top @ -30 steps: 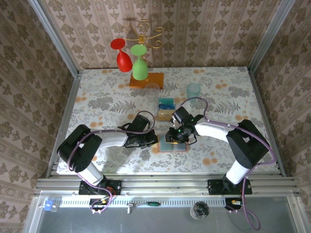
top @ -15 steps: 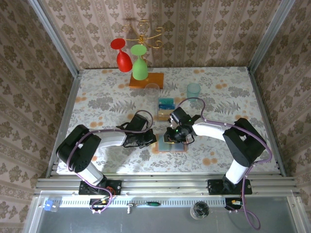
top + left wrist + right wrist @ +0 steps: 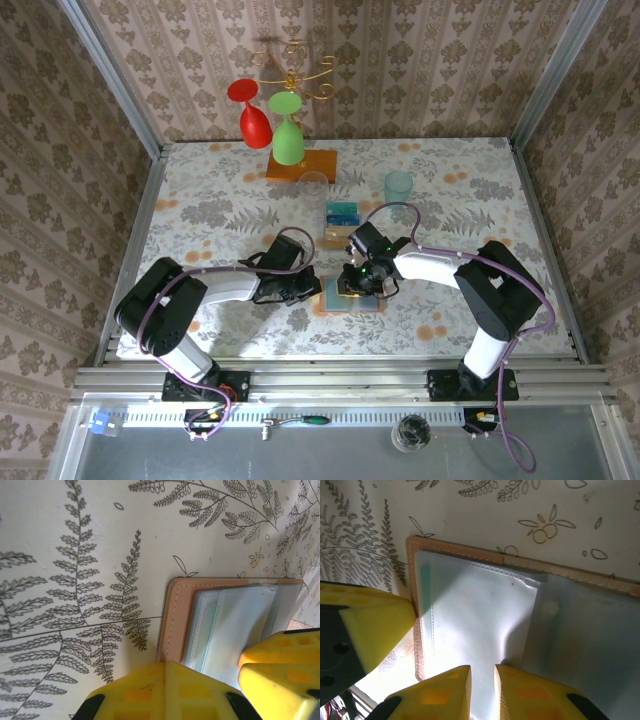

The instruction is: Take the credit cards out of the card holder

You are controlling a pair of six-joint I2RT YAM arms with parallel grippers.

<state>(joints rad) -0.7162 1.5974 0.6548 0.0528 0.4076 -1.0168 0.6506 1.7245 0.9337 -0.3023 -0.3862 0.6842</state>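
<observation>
The card holder (image 3: 355,301) lies open on the table, salmon-brown rim (image 3: 175,615) round pale grey-blue pockets (image 3: 475,615). My left gripper (image 3: 314,288) is shut, and its yellow tip (image 3: 173,666) presses on the holder's left edge. The right gripper (image 3: 358,284) hangs over the open pockets. Its jaws (image 3: 482,680) stand a narrow gap apart with only pocket surface showing between them. The left gripper's finger (image 3: 375,625) shows at the holder's edge in the right wrist view. A small stack of teal and tan credit cards (image 3: 341,222) lies on the table beyond the holder.
A rack at the back holds a red glass (image 3: 250,115) and a green glass (image 3: 288,137) over an orange wooden base (image 3: 300,166). A clear glass (image 3: 314,185) and a teal cup (image 3: 398,186) stand behind the card stack.
My right gripper has shifted a little left over the holder and its jaws have narrowed. The left arm has stayed put.
</observation>
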